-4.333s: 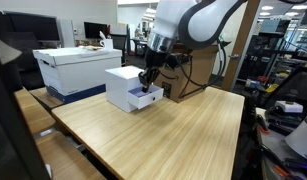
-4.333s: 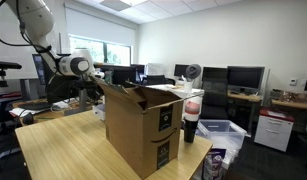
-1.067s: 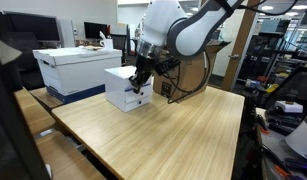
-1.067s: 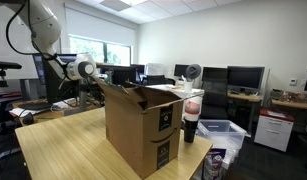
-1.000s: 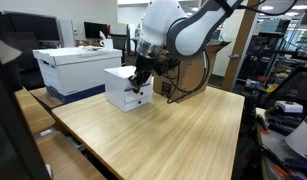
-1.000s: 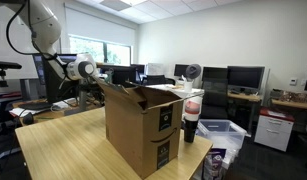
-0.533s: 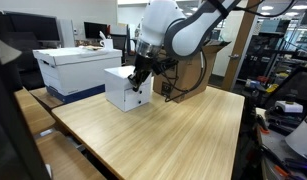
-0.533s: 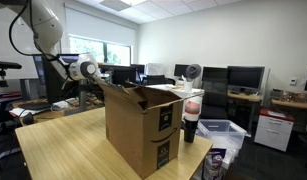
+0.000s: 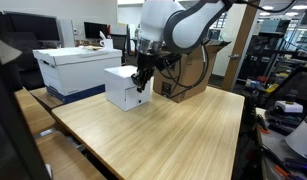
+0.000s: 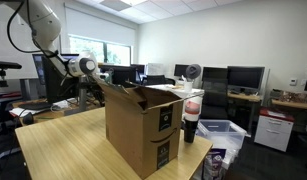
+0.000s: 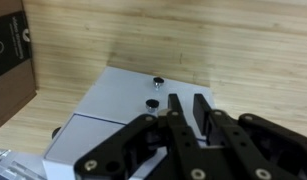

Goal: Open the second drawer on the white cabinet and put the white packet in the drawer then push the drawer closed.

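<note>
The white cabinet (image 9: 121, 88) stands at the table's far left; it also shows in the wrist view (image 11: 113, 100). Both drawer fronts look flush. The second drawer (image 11: 128, 78) shows its small dark pull (image 11: 156, 77), with the upper drawer's pull (image 11: 151, 102) close to my fingers. My gripper (image 9: 141, 84) is against the cabinet's front. In the wrist view the gripper (image 11: 187, 100) has its fingers nearly together with a narrow gap and holds nothing. The white packet is out of view. In an exterior view the brown cardboard box (image 10: 143, 125) hides the cabinet.
A large white lidded storage box (image 9: 78, 66) stands behind the cabinet. The brown cardboard box (image 9: 190, 75) stands at the table's back, right of my arm. Bare wooden tabletop (image 9: 163, 135) lies in front. A dark cup (image 10: 190, 128) stands beside the cardboard box.
About four seconds ago the lower drawer stood pulled out; now it is pushed in flush. My gripper has moved in towards the cabinet front and shifted clearly in the last second.
</note>
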Controlling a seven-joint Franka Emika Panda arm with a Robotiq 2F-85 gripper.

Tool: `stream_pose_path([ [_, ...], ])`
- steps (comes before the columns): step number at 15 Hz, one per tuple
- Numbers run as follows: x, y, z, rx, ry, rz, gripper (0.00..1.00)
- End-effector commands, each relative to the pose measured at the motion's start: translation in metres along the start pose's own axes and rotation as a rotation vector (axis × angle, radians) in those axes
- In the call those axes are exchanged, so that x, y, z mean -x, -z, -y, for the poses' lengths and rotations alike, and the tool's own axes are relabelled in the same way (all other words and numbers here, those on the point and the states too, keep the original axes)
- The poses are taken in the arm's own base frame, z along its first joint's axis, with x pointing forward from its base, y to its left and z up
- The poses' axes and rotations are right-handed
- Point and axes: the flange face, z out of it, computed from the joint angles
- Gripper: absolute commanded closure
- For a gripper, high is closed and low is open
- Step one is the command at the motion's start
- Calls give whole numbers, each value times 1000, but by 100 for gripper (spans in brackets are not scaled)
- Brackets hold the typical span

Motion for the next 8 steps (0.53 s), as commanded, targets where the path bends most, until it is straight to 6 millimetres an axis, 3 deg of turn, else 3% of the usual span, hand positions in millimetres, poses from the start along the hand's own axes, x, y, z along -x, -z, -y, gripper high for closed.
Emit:
stream_pose_path([
  [1, 17, 36, -2, 28, 21, 66, 49],
  [3, 21, 53, -1, 35, 22, 92, 36],
  [4, 26, 69, 1, 28, 54, 92, 22],
  [8, 33, 91, 1, -2, 97, 65, 2],
])
